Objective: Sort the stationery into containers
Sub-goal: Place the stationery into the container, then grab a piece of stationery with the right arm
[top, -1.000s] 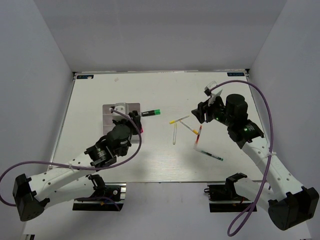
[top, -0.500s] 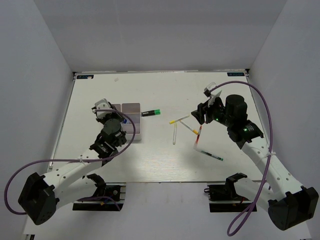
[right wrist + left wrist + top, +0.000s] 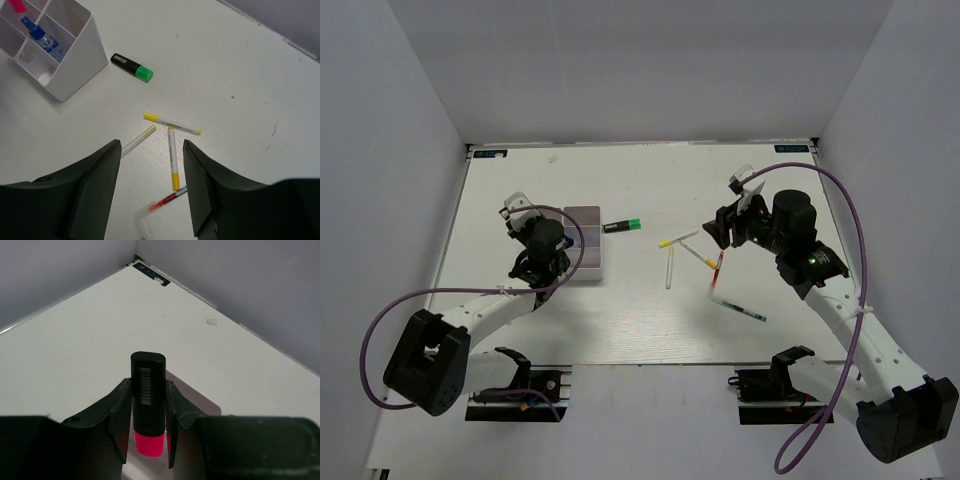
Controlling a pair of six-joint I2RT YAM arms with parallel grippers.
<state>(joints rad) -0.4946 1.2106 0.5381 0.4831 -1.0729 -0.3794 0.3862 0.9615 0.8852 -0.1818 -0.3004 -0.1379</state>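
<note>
Left end effector [image 3: 148,392] clamps pink-capped highlighter [image 3: 148,377] above the tray [image 3: 75,60].
Right end effector [image 3: 151,145] hangs open and empty over white pens [image 3: 172,155] on the desk [image 3: 240,60]; green-capped highlighter [image 3: 132,67] lies beside the tray.

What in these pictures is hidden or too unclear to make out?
- Top view: the left arm covers the left part of the tray.
- Right wrist view: the frame corner cuts off the tray; a pale bit inside is too small to identify.
- Same view: the lowest pen runs off the bottom edge.
- Left wrist view: the left gripper hides what lies under the highlighter.
</note>
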